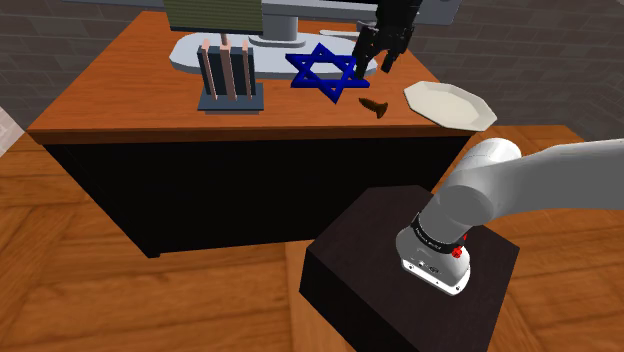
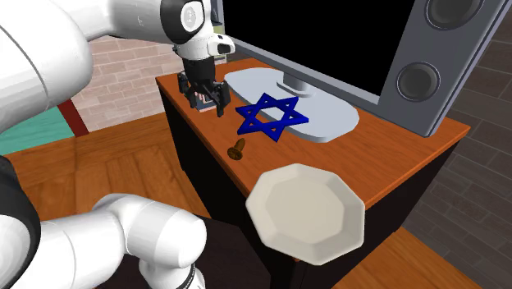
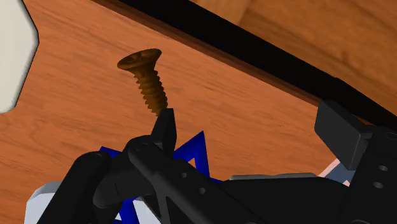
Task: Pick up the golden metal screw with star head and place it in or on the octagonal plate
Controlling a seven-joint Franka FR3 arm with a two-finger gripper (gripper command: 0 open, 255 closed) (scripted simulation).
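Note:
A brownish-gold screw (image 1: 375,105) with a flat cross-slotted head lies on its side on the wooden desk (image 1: 120,95), between a blue star (image 1: 325,72) and the white octagonal plate (image 1: 450,103). My black gripper (image 1: 370,68) hangs open and empty above the desk, over the star's edge near the monitor base. In the wrist view the screw (image 3: 145,79) lies just beyond one fingertip (image 3: 167,130), outside the gap of the gripper (image 3: 254,130), with the plate's edge (image 3: 13,57) off to the side. From the second exterior view, the gripper (image 2: 207,107) is well above the screw (image 2: 238,149), and the plate (image 2: 305,213) sits near the desk's corner.
A monitor on a grey base (image 2: 312,115) and a speaker (image 2: 435,66) stand at the desk's back. A dark rack of upright slats (image 1: 228,80) stands toward the shoulder view's left. The blue star (image 2: 272,116) lies partly on the monitor base. The desk's edge runs close in front of the screw.

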